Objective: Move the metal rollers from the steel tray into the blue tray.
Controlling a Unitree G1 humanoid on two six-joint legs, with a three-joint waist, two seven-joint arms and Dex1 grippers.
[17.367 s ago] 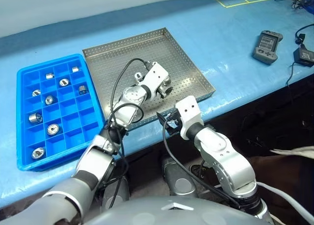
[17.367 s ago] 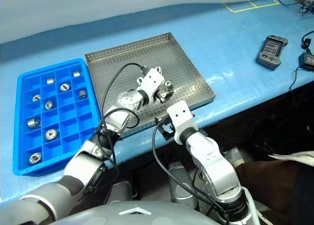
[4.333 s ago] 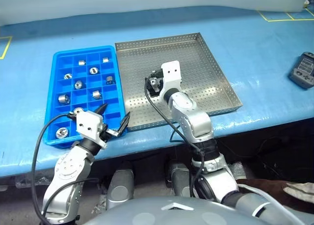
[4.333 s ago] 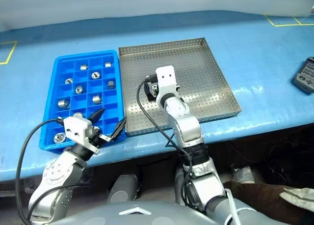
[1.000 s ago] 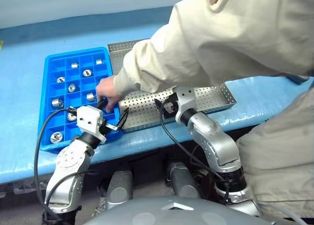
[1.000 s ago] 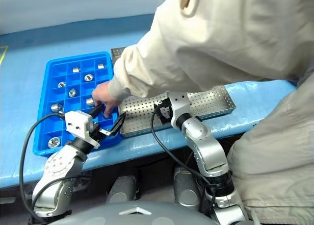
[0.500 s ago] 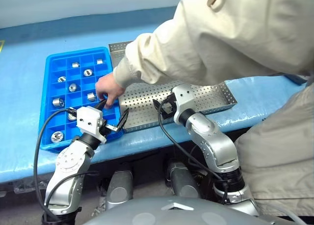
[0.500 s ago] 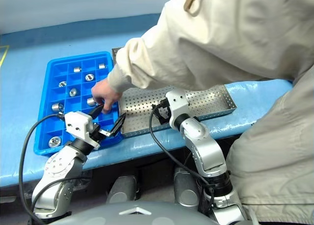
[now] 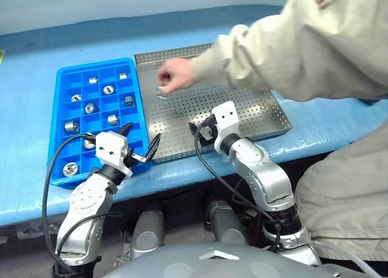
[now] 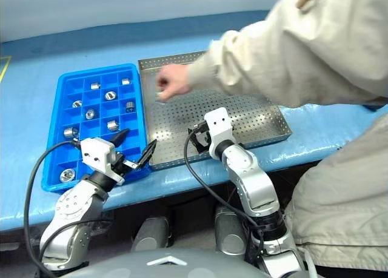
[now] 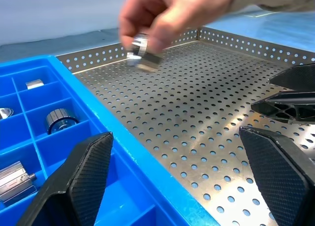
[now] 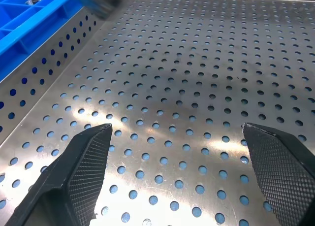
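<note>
The blue tray (image 9: pixel 56 132) lies at the left with several metal rollers (image 9: pixel 71 126) in its compartments. Right beside it sits the steel tray (image 9: pixel 254 111). A person's hand (image 9: pixel 176 75) hovers over the steel tray's far left part, pinching a roller (image 11: pixel 140 51). My left gripper (image 9: pixel 142 134) is open at the blue tray's near right corner, and nothing is between its fingers. My right gripper (image 12: pixel 182 157) is open low over the steel tray's near edge, also holding nothing.
Both trays rest on a blue table (image 9: pixel 24 78) whose front edge runs just under my grippers. The person's cream sleeve (image 9: pixel 303 54) reaches in from the right across the steel tray's far half. A black cable (image 9: pixel 48 169) loops off my left wrist.
The person's hand has left the blue tray and moved right, now over the steel tray with a roller in its fingers. Both my arms have moved, the left one from over the steel tray to the blue tray.
</note>
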